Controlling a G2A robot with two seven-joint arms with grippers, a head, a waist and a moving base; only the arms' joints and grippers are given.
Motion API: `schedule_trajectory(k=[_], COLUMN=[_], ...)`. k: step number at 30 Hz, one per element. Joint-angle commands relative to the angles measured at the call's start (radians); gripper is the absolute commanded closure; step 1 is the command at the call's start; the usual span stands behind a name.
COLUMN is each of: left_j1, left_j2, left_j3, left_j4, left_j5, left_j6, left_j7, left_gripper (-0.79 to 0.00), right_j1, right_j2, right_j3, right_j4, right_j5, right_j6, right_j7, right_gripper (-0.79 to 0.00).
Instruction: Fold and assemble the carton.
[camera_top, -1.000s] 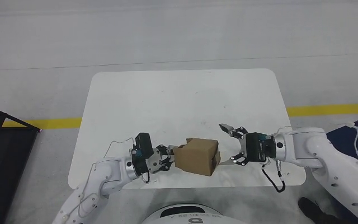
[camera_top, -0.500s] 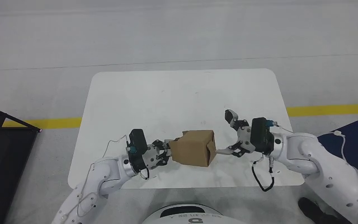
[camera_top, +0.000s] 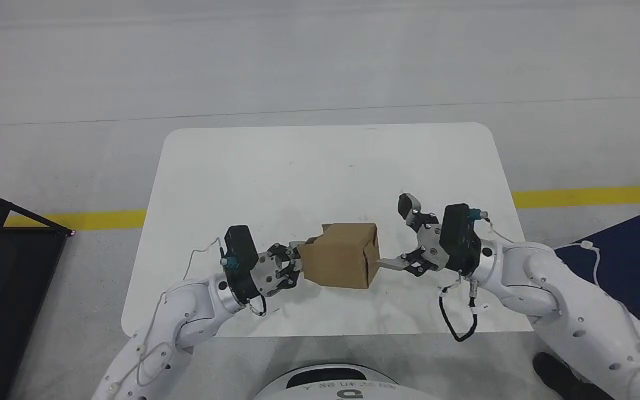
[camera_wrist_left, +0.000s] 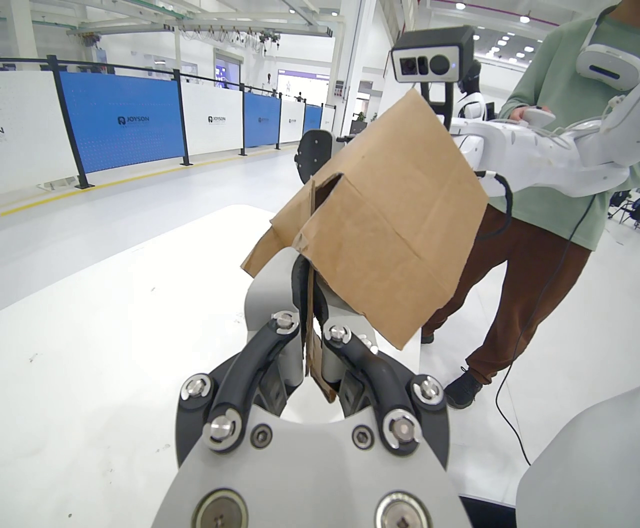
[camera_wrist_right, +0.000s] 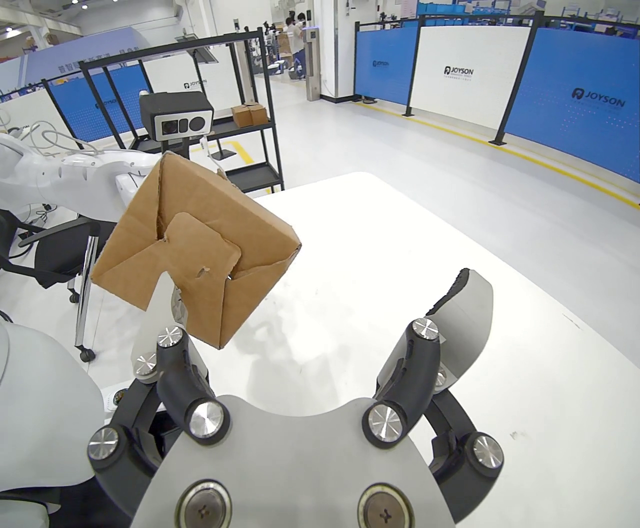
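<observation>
A brown carton (camera_top: 342, 256) is held above the near part of the white table (camera_top: 300, 170), tilted, with loose flaps at both ends. My left gripper (camera_top: 291, 268) is shut on a flap at one end; in the left wrist view the fingers (camera_wrist_left: 295, 280) pinch the cardboard edge and the carton (camera_wrist_left: 390, 215) rises beyond them. My right gripper (camera_top: 393, 236) is open at the carton's other end. In the right wrist view the carton (camera_wrist_right: 200, 240) shows its tabbed end flap, one fingertip (camera_wrist_right: 167, 300) sits in front of that end and the other (camera_wrist_right: 465, 295) stands apart in the air.
The table's front edge (camera_top: 330, 332) lies just behind both wrists. Bare tabletop (camera_wrist_right: 400, 225) stretches beyond the carton. A black frame (camera_top: 20, 250) stands on the floor off the table's left side. A metal shelf rack (camera_wrist_right: 240, 135) stands beyond the table.
The carton has been carried away from the table's front edge and turned. The right gripper, still open, has closed in on the carton's end. The left gripper kept its hold.
</observation>
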Motion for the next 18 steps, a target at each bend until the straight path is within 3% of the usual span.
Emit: schedule_trajectory(k=[1,18], left_j1=[-0.001,-0.011], left_j2=[0.0,-0.003], left_j3=[0.0,0.003], left_j4=[0.0,0.003], left_j5=[0.0,-0.007], left_j6=[0.0,-0.008], left_j7=[0.0,-0.009], left_gripper=[0.0,0.0], right_j1=[0.003,0.031], right_j2=[-0.005,-0.04], right_j3=[-0.008,-0.028], right_j4=[-0.001,-0.005], right_j5=[0.001,-0.002], right_j6=[0.013,0.061], right_j7=[0.009,0.095], right_gripper=[-0.785,-0.785])
